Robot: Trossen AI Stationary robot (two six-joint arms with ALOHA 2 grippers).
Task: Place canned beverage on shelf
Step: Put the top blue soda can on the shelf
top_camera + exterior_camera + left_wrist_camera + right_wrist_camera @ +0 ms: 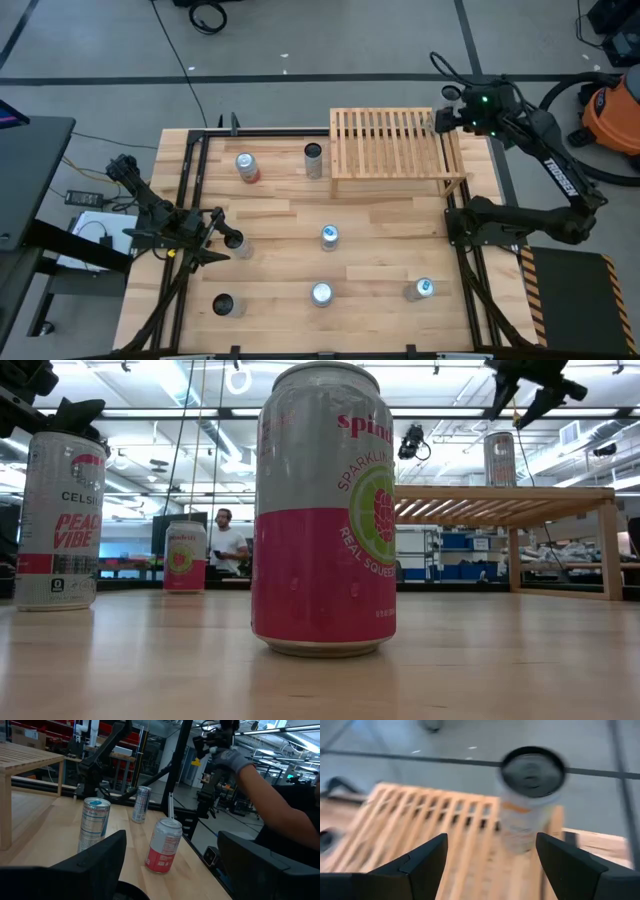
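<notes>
The right tool (440, 118) hangs over the right end of the shelf (390, 145), its fingers (427, 857) spread wide with nothing between them. A can (527, 802) stands upright on the slats just beyond the fingertips, near the shelf's far right corner; in the low view it shows as a tall can (500, 458) on the rack top with the tool (525, 395) above it and clear of it.

The main risk, as I judge it, is a finger clipping that can as the arm pulls away. It stands close to the shelf edge, so a nudge could tip it off toward the floor or make it roll along the slats.

The left tool (222, 240) sits low over the bench's left side, fingers (100, 857) also spread, touching nothing that I can see. A dark-topped can (236, 243) stands right beside it; a careless advance could knock it over. 6 more cans stand scattered across the bench (380, 260).
</notes>
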